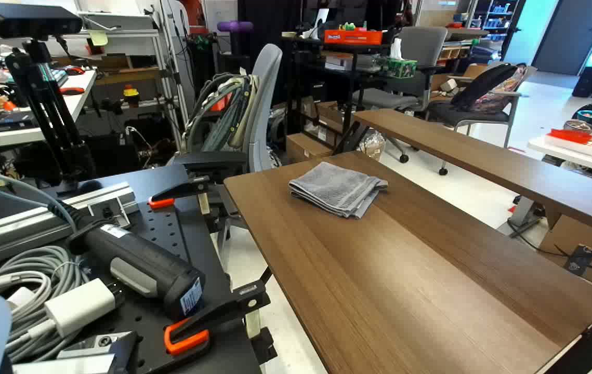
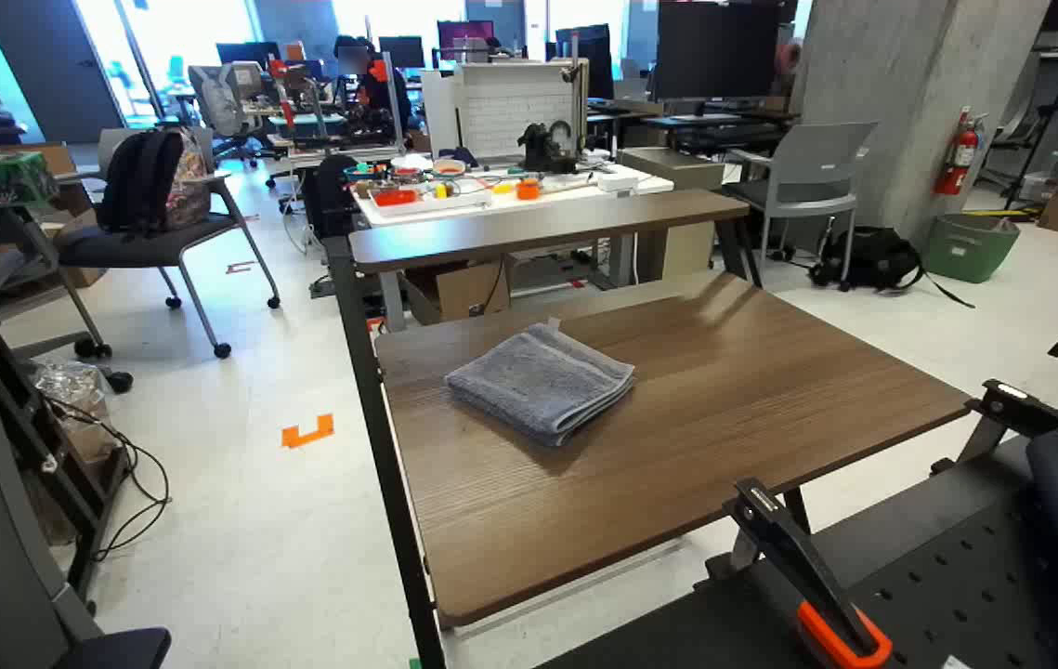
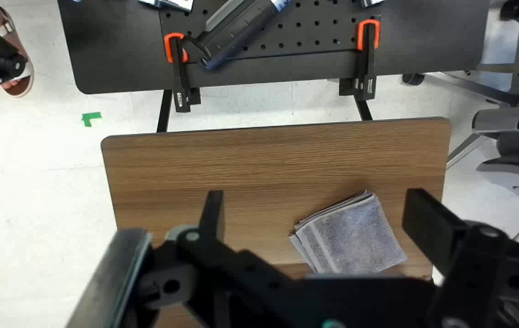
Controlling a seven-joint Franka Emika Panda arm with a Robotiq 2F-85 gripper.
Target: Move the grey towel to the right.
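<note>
While the towel lies on the left of the tabletop in an exterior view, my jaws stand apart, empty; approaching seems the step; I should centre over it, then descend.

The gripper hangs with fingers spread wide, and framed between them lies the folded grey towel, flat on the brown table! Beyond it, two orange-tipped clamps straddle the edge of the black worktop; top left, a sandalled foot.
</note>
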